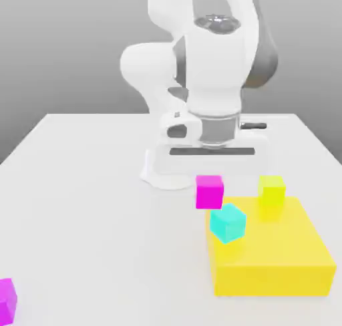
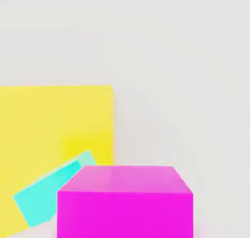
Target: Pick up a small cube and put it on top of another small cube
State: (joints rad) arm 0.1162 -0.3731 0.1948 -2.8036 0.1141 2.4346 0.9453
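Hovering above the bench [image 1: 80,184], the end effector [image 1: 209,178] is clamped on the small cube [image 1: 209,192], just far-left of the cyan cube [image 1: 228,222] on the yellow block [image 1: 280,258]. Misaligned lowering could knock the tilted-looking cyan cube off.

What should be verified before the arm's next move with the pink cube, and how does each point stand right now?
1. Magenta cube sits close under the hand camera: ok.
2. Magenta cube lifted off the table: cannot tell.
3. Top face of the cyan cube is bare: ok.
4. Magenta cube lined up over the cyan cube: not ok; it is offset to one side of it.
5. Small yellow cube stands apart from the cyan cube: ok.
6. Cyan cube rests flat on the big yellow block: cannot tell; it overlaps the block's edge.
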